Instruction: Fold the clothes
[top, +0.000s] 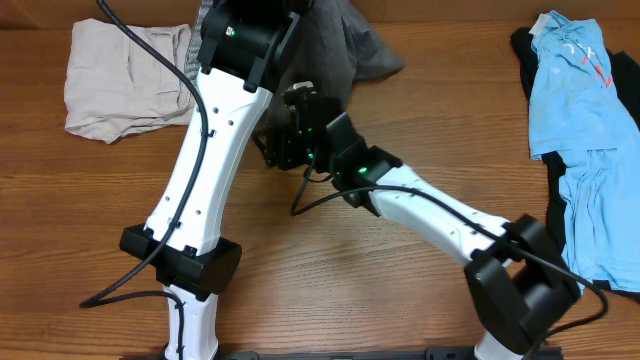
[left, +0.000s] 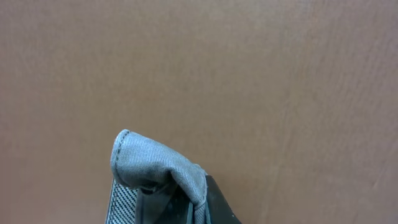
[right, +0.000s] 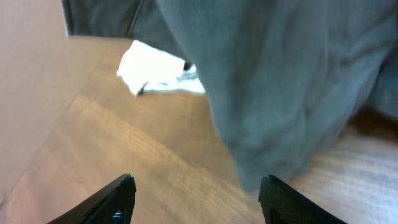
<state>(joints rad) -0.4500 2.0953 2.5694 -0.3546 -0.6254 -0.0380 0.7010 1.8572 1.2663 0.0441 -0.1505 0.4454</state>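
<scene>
The grey shorts (top: 345, 45) hang at the top centre of the overhead view, lifted off the table. My left gripper (left: 177, 202) is shut on a fold of the grey shorts (left: 149, 163), seen against the plain brown wall. My right gripper (right: 196, 193) is open and empty, low over the table, with the hanging grey shorts (right: 280, 81) just ahead and right of its fingers. In the overhead view the right gripper (top: 285, 135) sits below the shorts, beside the left arm.
A beige garment (top: 120, 78) lies folded at the far left. A light blue garment (top: 585, 130) lies on a black one (top: 530, 60) at the right edge. The wooden table (top: 420, 300) shows between them.
</scene>
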